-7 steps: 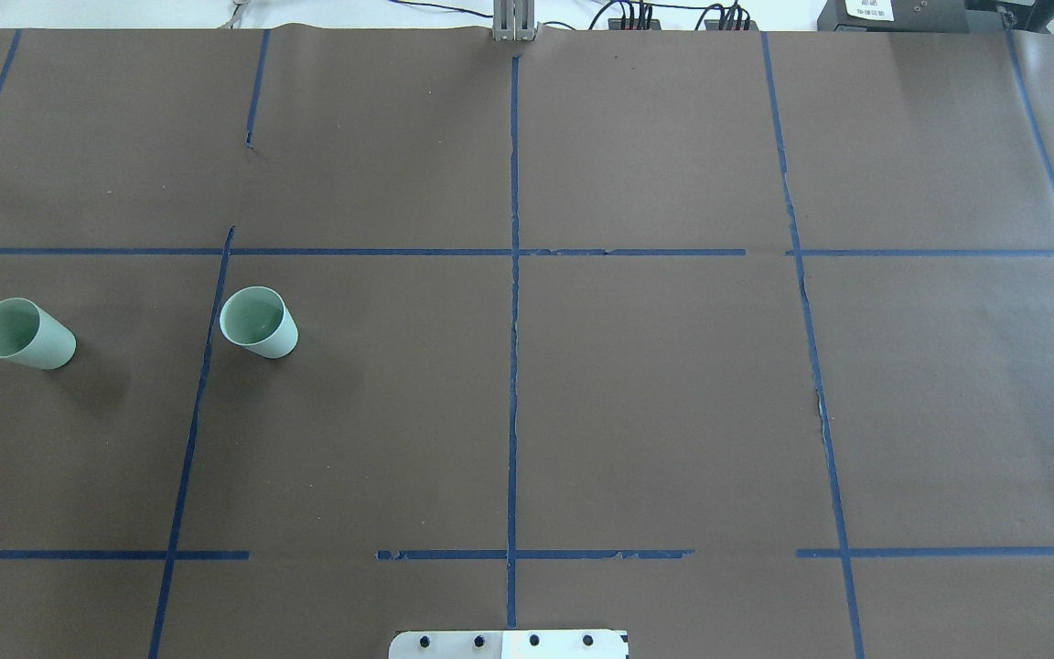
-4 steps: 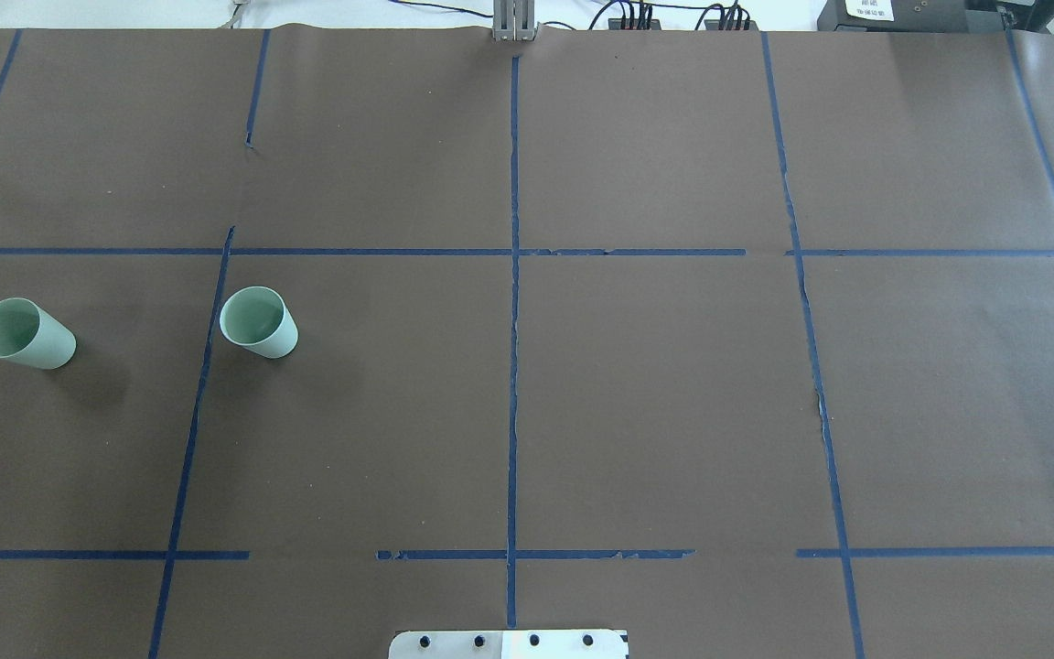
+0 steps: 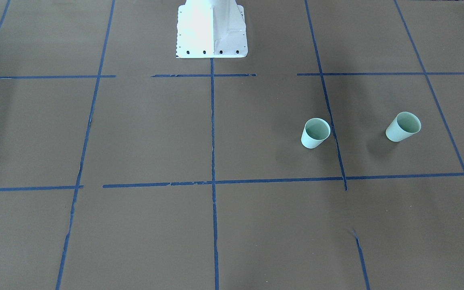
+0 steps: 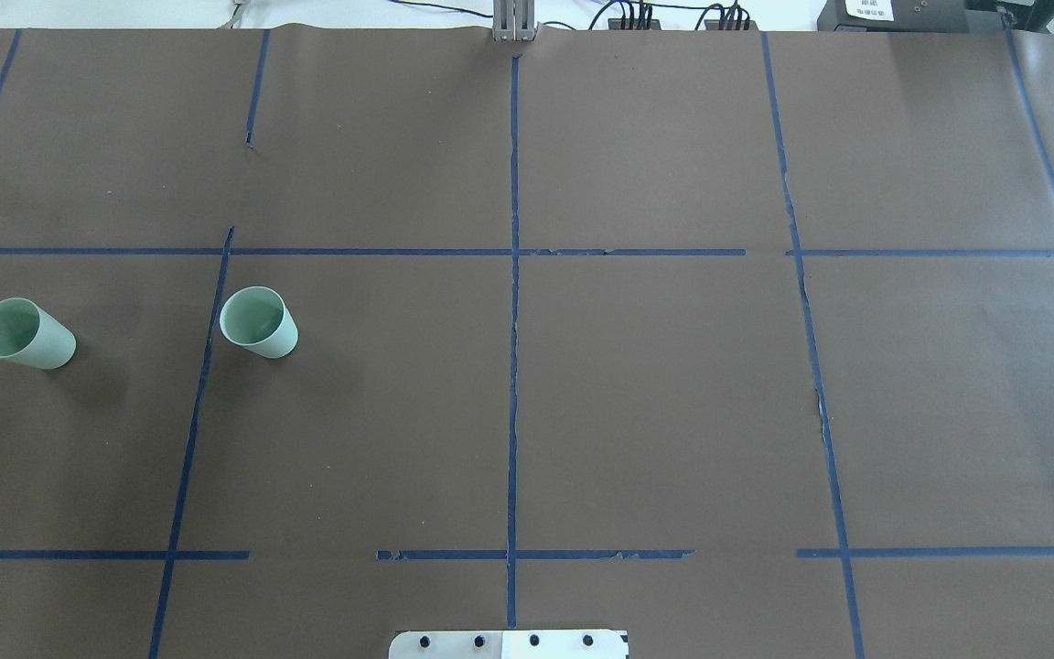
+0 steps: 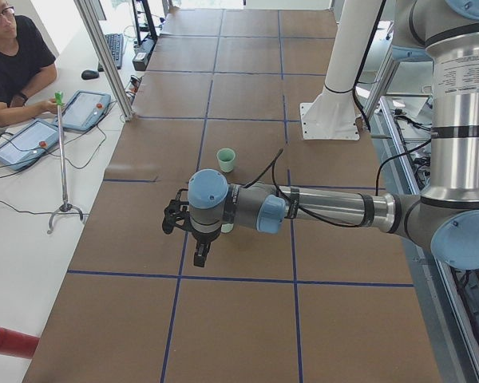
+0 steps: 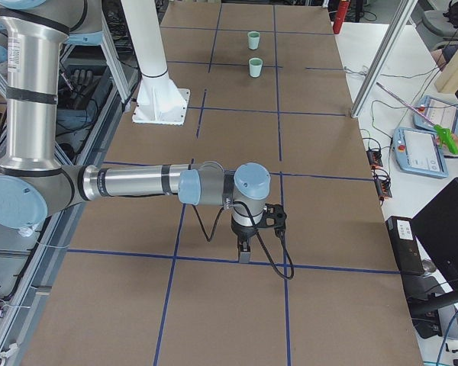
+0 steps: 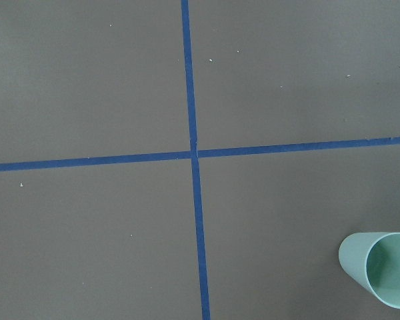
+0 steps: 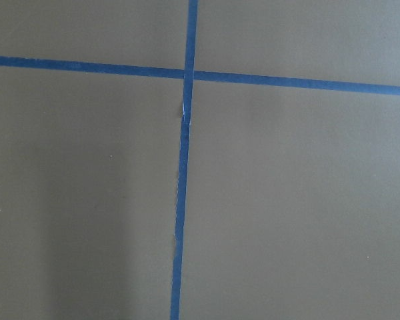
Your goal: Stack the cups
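Observation:
Two pale mint-green cups stand upright and apart on the brown table cover at my left. In the overhead view one cup [image 4: 26, 333] is near the left edge and the other cup [image 4: 258, 321] is just right of a blue tape line. The front view shows both, the inner cup [image 3: 315, 133] and the outer cup [image 3: 403, 126]. One cup [image 7: 380, 267] sits at the lower right corner of the left wrist view. My left gripper [image 5: 200, 254] hangs above the table near the cups. My right gripper [image 6: 245, 252] hangs over bare cover far from them. I cannot tell whether either is open.
Blue tape lines [image 4: 513, 320] divide the brown cover into rectangles. The white robot base [image 3: 212, 28] stands at the table's robot-side edge. An operator [image 5: 12, 56] sits beside the table with tablets, and a thin stand [image 5: 62, 159] is near the table's edge.

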Tool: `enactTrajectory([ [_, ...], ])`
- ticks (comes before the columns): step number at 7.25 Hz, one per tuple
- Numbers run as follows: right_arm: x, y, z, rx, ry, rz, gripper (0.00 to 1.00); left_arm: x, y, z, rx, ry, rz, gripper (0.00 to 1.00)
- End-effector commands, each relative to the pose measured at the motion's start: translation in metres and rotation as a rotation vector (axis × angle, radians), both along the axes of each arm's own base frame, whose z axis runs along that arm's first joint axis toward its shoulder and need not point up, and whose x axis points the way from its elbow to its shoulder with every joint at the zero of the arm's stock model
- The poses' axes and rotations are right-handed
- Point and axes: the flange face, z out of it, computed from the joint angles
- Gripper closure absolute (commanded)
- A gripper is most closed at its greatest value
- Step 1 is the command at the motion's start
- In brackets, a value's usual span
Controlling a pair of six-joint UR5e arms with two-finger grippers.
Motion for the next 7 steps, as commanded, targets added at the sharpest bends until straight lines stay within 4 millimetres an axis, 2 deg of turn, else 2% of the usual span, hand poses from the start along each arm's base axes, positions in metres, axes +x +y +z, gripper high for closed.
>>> enactTrajectory([
  [1,0.000,0.000,0.000,0.000,0.000,0.000,0.00,0.057,-0.006,-0.024,-0.081,0.044,-0.057,0.00],
  [3,0.000,0.000,0.000,0.000,0.000,0.000,0.00,0.119,-0.003,-0.036,-0.140,0.081,-0.095,0.00],
  [6,0.000,0.000,0.000,0.000,0.000,0.000,0.00,0.162,0.006,-0.035,-0.181,0.051,-0.166,0.00],
  [7,0.000,0.000,0.001,-0.001,0.000,0.000,0.00,0.183,0.010,-0.030,-0.219,0.025,-0.189,0.00],
])
